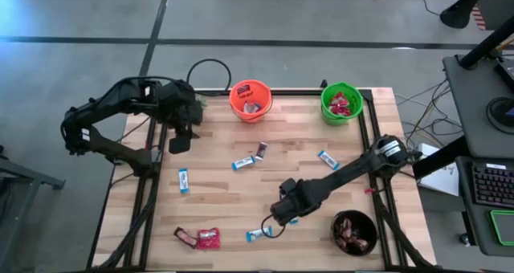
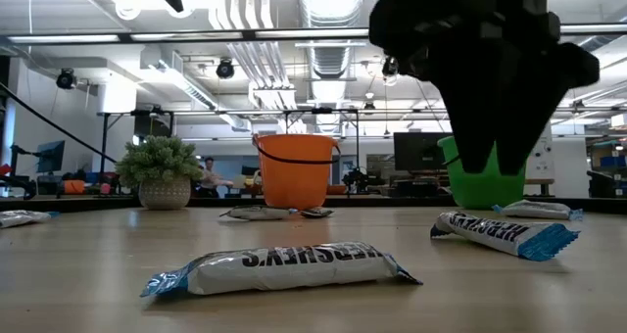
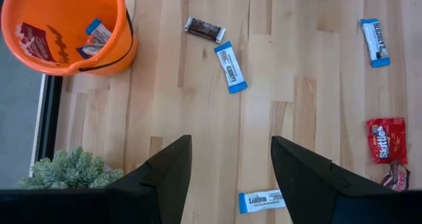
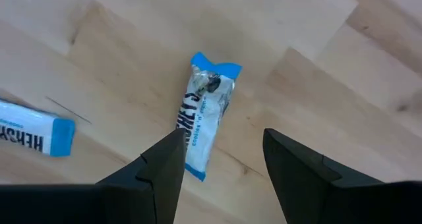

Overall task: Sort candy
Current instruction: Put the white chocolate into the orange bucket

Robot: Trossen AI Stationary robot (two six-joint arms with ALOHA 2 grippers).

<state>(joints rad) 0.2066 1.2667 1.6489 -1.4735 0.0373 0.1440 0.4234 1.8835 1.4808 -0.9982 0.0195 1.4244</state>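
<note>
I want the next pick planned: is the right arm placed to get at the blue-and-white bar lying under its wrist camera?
Probably yes. The right gripper hangs open directly over the blue-and-white bar, with bare wood around the bar and nothing between the fingers and it.

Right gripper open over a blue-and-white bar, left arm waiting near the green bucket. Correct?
Not quite. The left gripper waits near the orange bucket, not the green bucket; the high view shows this, and the left wrist view has the orange one close by. The rest holds: the right gripper is open over a blue-and-white bar.
</note>
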